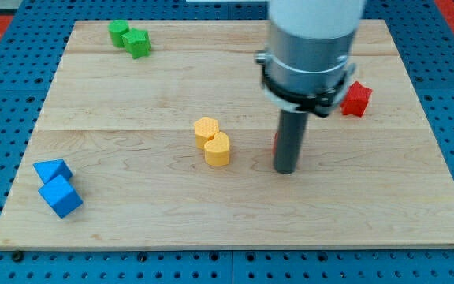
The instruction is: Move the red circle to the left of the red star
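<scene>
My tip (285,170) rests on the wooden board, right of centre. Only a thin red sliver of the red circle (276,143) shows at the rod's left edge; the rod hides the remainder. The red star (357,99) lies toward the view's upper right, partly behind the arm's grey body. The red circle is to the lower left of the star, about a hundred pixels away.
Two yellow blocks, a hexagon (206,128) and a heart-like one (218,149), touch just left of my tip. Two green blocks (130,37) sit at the top left. Two blue blocks (58,188) sit at the bottom left. The board's edge (227,246) runs along the bottom.
</scene>
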